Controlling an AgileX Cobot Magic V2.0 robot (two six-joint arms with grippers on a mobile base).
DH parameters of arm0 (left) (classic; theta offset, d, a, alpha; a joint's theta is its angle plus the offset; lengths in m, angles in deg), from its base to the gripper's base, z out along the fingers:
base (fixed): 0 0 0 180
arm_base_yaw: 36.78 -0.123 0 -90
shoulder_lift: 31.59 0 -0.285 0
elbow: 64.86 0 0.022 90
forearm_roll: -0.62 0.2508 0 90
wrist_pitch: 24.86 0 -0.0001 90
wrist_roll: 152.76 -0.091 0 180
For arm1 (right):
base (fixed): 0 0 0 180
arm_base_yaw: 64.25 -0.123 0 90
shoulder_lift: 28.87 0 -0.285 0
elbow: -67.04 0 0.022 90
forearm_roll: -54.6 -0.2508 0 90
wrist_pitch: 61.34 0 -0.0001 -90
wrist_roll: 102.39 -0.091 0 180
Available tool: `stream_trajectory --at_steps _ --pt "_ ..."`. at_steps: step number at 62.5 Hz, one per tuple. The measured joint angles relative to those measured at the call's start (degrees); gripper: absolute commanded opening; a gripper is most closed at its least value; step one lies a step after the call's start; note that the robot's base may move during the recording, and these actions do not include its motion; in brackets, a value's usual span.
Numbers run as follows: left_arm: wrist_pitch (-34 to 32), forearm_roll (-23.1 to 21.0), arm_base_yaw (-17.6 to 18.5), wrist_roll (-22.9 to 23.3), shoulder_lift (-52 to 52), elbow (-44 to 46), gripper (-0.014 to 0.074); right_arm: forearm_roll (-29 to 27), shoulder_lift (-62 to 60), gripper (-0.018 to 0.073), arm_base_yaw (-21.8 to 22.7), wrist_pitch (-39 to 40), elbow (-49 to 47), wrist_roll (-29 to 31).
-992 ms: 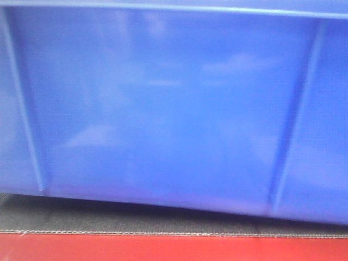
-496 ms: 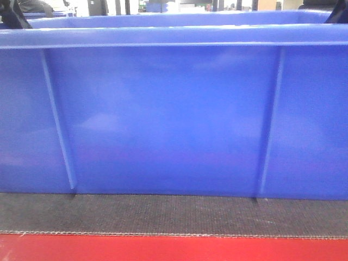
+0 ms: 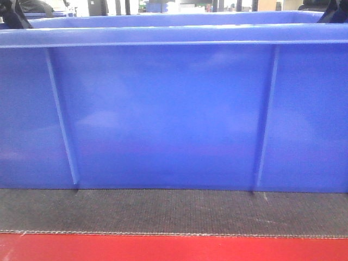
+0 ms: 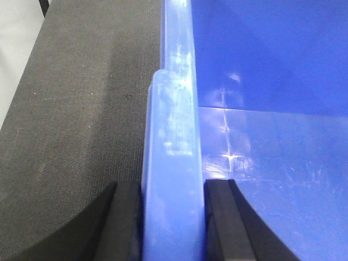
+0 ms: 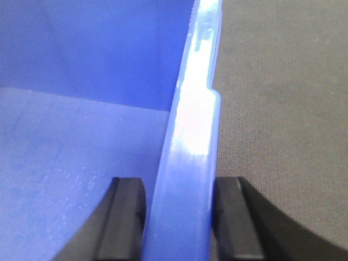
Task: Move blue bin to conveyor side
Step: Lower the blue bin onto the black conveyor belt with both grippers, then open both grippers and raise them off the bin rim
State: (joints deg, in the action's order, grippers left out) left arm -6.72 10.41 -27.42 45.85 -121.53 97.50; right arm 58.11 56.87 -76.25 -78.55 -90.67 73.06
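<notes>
The blue bin (image 3: 168, 109) stands flat on the conveyor (image 3: 174, 212), its ribbed near wall filling the front view. In the left wrist view my left gripper (image 4: 173, 187) is shut on the blue bin's rim (image 4: 174, 136), one black finger on each side, with the conveyor's belt (image 4: 76, 109) to the left. My right gripper (image 5: 179, 185) clamps the opposite rim (image 5: 193, 125) the same way, with belt (image 5: 283, 81) on its right. Dark parts of both grippers show at the bin's top corners in the front view.
A red border strip (image 3: 174, 249) runs along the belt's near edge. A pale floor (image 4: 13, 49) lies beyond the belt's left edge. Behind the bin, blurred racks and equipment (image 3: 163, 6) show above its rim.
The bin has come down and back: a second ago its wall was tilted and close to the camera, now it sits level on the belt with its rim in view.
</notes>
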Motion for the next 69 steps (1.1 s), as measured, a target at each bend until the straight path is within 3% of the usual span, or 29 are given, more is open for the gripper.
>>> stream_trajectory --at_steps 5,11,16,25,33,37,46,50,55,69 --pt "-1.3 -0.6 0.0 0.0 0.0 0.0 0.0384 -0.1 0.0 0.0486 -0.3 2.9 0.0 0.4" --pt "-3.5 -1.3 0.5 0.0 -0.1 0.6 0.0509 -0.4 0.1 0.0526 -0.8 14.5 -0.4 0.6" --pt "-5.5 -1.5 0.6 0.0 0.0 2.0 0.0545 -0.4 -0.2 0.0515 -1.0 20.1 -1.5 0.7" --pt "-6.5 -0.9 0.8 0.0 1.4 5.3 0.0533 -0.4 -1.6 0.0462 -1.0 21.7 -3.1 0.8" --pt "-5.7 0.6 0.8 0.0 3.8 8.3 0.0474 -0.4 -4.7 0.0309 -1.0 21.0 -5.5 0.9" --pt "-5.3 0.8 0.8 0.0 5.5 9.8 0.0395 -0.4 -6.7 0.0202 -1.0 20.2 -6.8 0.9" --pt "-4.6 1.1 0.8 0.0 11.0 11.5 0.0106 -0.4 -11.9 -0.0046 -1.0 18.0 -8.7 0.9" --pt "-4.0 1.1 0.8 0.0 13.9 11.7 -0.0041 -0.4 -14.2 -0.0093 -1.0 17.2 -8.9 0.9" --pt "-3.0 1.2 0.8 0.0 17.6 11.7 0.0006 -0.4 -17.5 -0.0075 -1.0 14.8 -8.9 0.9" --pt "-1.9 1.3 0.8 0.0 25.3 11.7 0.0003 -0.4 -25.7 -0.0078 -1.0 5.8 -9.0 0.9"
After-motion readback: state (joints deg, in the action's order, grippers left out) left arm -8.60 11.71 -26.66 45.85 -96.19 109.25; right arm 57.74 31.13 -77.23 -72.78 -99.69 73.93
